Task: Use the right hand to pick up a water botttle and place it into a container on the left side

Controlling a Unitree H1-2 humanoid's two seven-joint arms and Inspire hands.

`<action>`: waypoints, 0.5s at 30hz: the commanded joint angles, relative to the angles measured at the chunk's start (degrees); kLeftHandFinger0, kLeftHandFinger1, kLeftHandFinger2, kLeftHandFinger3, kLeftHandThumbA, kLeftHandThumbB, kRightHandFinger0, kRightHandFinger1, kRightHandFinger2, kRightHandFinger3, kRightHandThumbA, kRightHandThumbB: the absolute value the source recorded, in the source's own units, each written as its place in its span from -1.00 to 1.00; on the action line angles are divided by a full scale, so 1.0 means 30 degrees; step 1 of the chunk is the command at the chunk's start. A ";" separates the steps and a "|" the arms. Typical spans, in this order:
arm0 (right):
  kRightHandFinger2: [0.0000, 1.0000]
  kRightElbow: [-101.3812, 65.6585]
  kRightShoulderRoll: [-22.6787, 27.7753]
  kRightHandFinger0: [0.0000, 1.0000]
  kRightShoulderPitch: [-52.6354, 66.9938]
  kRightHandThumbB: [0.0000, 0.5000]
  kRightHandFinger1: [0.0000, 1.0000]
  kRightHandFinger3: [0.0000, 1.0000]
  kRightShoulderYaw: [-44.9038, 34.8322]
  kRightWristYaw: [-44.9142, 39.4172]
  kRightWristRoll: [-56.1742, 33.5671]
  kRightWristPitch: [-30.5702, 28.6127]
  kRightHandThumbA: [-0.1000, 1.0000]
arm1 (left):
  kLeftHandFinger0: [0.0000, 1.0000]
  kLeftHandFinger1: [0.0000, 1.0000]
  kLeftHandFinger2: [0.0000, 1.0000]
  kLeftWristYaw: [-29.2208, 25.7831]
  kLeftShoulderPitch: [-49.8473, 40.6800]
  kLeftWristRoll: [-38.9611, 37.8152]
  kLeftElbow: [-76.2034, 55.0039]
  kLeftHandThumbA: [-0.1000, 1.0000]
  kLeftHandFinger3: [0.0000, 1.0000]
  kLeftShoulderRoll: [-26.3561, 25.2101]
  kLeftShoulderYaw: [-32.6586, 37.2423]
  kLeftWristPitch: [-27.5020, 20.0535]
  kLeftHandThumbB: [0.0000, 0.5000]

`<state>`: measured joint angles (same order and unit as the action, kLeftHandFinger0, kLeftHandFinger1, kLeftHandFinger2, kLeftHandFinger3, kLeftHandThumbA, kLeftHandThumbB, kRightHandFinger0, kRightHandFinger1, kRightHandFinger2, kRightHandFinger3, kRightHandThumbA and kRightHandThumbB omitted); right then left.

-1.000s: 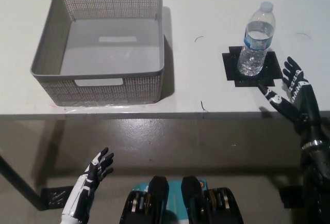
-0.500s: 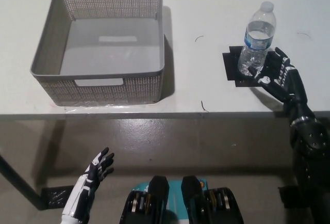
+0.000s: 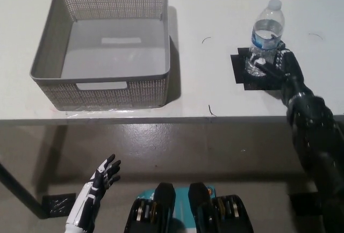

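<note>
Right hand (image 3: 277,64) hides bottle (image 3: 263,37) base from you; grip can't tell. Left hand's (image 3: 102,176) arm cut off at bottom edge.

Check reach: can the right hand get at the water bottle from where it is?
Likely yes. The right hand is already at the water bottle, fingers around its lower part, with nothing between them. The bottle stands upright on the black mat.

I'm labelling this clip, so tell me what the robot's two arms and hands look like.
The left hand is white on the forearm and back, with black fingers and black patches near the knuckles. The right hand and its arm are black all over, bulky and segmented, with small white marks on the fingers.
</note>
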<state>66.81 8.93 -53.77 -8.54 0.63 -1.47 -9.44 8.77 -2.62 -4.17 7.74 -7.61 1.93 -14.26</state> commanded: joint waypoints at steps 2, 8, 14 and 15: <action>0.95 0.3977 0.0380 0.49 -0.5538 0.67 0.44 1.00 -0.4053 0.1982 -0.4246 0.1692 -0.15 | 1.00 1.00 1.00 0.0458 0.0344 -0.0242 0.0014 1.00 1.00 -0.0170 0.0020 -0.1178 -0.30; 0.06 0.4580 0.0116 -1.00 -0.6639 -0.39 -0.77 -0.39 -0.5771 0.4448 -0.4370 0.0694 -1.00 | 1.00 1.00 1.00 0.0561 0.0476 -0.0326 -0.0198 1.00 1.00 -0.0323 -0.0061 -0.0916 -0.32; 0.40 0.4003 -0.0625 -1.00 -0.6549 -0.41 -0.60 0.03 -0.5595 0.3445 -0.3894 -0.1478 -1.00 | 1.00 1.00 1.00 0.0898 0.0232 -0.0552 -0.0255 1.00 1.00 -0.0389 -0.0050 -0.0853 -0.24; 0.44 0.3720 -0.0792 -1.00 -0.6725 -0.44 -0.55 0.10 -0.5392 0.3398 -0.3776 -0.1646 -1.00 | 1.00 1.00 1.00 0.0911 0.0217 -0.0523 -0.0247 1.00 1.00 -0.0388 -0.0033 -0.0859 -0.24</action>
<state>80.32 7.73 -69.54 -25.16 10.13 -11.06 -8.72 10.09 -2.01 -4.58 8.15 -7.88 1.93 -14.49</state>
